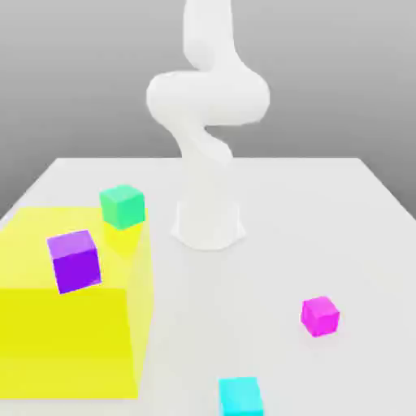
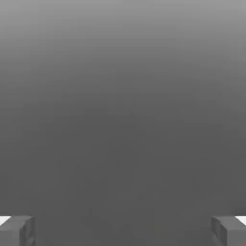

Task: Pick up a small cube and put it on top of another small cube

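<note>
My fingers (image 2: 123, 230) spread wide, empty, ready to grab. Pink cube (image 1: 319, 315) at 4 o'clock of base, free on tabletop (image 1: 325, 211); green cube (image 1: 123, 205) at 9.

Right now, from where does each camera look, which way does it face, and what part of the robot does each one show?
Exterior view: off the arm, raised, looking down the table toward the arm's base; the white arm rises behind the pink cube, green cube, purple cube, cyan cube and yellow block.
Hand view: on the hand, facing blank grey; the open claw shows two fingertips, far apart.
Shared: nothing recognisable.
</note>
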Robot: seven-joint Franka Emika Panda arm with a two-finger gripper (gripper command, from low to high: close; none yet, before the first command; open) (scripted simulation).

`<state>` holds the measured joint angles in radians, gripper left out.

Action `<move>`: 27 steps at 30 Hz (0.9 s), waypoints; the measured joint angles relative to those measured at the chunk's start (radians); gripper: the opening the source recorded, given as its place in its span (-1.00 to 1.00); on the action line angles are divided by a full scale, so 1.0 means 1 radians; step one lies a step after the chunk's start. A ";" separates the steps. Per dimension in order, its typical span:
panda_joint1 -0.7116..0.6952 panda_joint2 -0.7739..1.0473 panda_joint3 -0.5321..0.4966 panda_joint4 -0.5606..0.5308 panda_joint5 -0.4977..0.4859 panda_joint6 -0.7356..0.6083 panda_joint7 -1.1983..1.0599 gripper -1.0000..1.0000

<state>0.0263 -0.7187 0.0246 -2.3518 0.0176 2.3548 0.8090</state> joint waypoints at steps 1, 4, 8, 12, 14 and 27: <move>0.012 0.040 0.013 -0.024 0.009 0.026 0.004 0.00; 0.047 0.155 0.055 -0.094 0.030 0.103 0.019 0.00; 0.089 0.302 0.119 -0.183 0.053 0.200 0.041 0.00; 0.130 0.446 0.182 -0.272 0.055 0.297 0.078 0.00; 0.149 0.519 0.214 -0.316 0.048 0.346 0.102 0.00; 0.394 0.998 0.068 -0.415 -0.250 0.687 0.383 0.00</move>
<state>0.4201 0.2791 0.0922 -2.7666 -0.2322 3.0419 1.1922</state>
